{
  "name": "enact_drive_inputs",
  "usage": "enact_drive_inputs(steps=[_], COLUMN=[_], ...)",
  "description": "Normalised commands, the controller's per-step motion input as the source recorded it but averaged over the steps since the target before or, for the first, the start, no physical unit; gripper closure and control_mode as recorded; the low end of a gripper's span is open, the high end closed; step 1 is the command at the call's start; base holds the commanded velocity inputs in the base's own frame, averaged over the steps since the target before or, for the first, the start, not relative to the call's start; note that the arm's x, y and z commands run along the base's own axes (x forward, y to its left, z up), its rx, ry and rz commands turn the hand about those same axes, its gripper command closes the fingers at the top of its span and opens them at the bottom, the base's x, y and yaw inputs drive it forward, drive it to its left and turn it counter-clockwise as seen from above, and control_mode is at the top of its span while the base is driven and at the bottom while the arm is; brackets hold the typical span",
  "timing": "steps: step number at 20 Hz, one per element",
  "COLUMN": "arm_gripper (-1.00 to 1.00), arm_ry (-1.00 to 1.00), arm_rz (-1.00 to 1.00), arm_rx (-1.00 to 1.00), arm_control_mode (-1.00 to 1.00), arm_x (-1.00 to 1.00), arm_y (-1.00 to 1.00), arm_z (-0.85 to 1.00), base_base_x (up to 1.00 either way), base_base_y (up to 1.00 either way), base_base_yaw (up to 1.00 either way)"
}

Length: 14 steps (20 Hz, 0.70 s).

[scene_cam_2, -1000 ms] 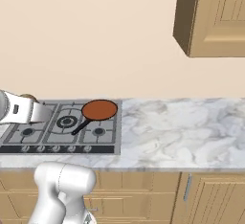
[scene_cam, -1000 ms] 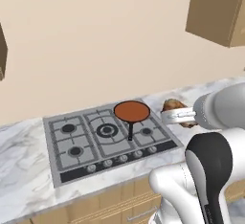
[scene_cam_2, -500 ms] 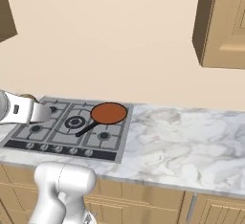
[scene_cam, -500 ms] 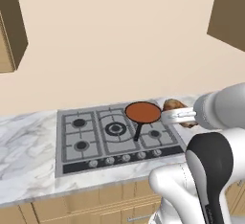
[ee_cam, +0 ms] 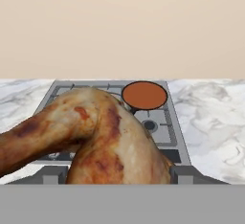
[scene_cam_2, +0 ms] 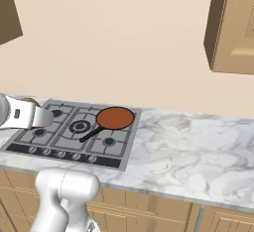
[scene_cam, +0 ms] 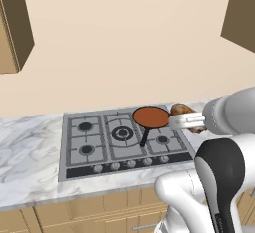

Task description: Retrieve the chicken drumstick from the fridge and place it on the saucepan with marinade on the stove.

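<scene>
The pincer (ee_cam: 119,175) pinched the chicken drumstick (ee_cam: 95,137), its long axis crosswise between the fingers, short of the saucepan (ee_cam: 144,95).

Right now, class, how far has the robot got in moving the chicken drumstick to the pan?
Done: the tan-brown chicken drumstick is out of the fridge, gripped by the gripper. In hand: carrying it at the grey gas stove. Left: setting it in the small round saucepan on the orange-brown marinade.
</scene>
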Motion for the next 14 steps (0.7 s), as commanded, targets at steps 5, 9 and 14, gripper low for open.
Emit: enact_drive_inputs(steps=[5, 9, 14], arm_gripper=[1.0, 1.0, 1.0], arm_ry=[0.0, 0.05, 0.0], arm_rz=[0.0, 0.0, 0.0], arm_rx=[0.0, 0.0, 0.04], arm_control_mode=[1.0, -1.0, -1.0], arm_x=[0.0, 0.37, 0.66], arm_y=[0.0, -0.19, -0.56], arm_z=[0.0, 0.0, -0.04], base_base_x=[0.39, 0.11, 0.0], base_base_y=[0.0, 0.0, 0.0], base_base_yaw=[0.01, 0.0, 0.0])
